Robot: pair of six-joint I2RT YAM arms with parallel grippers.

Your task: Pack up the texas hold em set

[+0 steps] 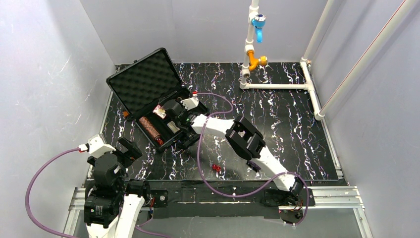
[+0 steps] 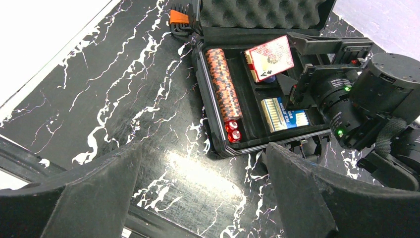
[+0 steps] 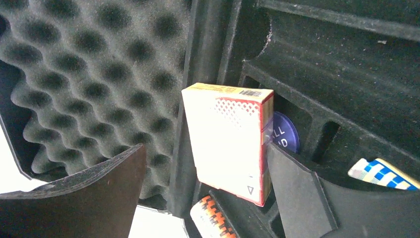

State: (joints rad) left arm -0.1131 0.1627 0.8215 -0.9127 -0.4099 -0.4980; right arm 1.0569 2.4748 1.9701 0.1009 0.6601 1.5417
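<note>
— Now, which step is in hand?

— By judgement, the red card box (image 2: pixel 270 58) is being settled into the black case (image 1: pixel 141 82). It is seen tilted, propped over a blue chip (image 3: pixel 283 133), and is not seated in its slot. The right gripper (image 3: pixel 205 148) is spread wide around it with one finger well apart, so nothing is gripped.

— What is called for next?

— A nudge or a fresh grasp is probably needed to lay the box flat. Otherwise the lid may be kept from shutting. The loose red dice (image 1: pixel 216 168), left on the table (image 1: pixel 297 124) near the arms, are yet to be fetched.

— And the case?

— It is set open at the table's far left. Its left channel is filled by a brown chip stack (image 2: pixel 224 87), with the packed dice (image 2: pixel 233 131) at the near end. A blue card box (image 2: pixel 285 114) is lodged to the right. The left gripper (image 2: pixel 204 153) is held open and empty nearby.
</note>
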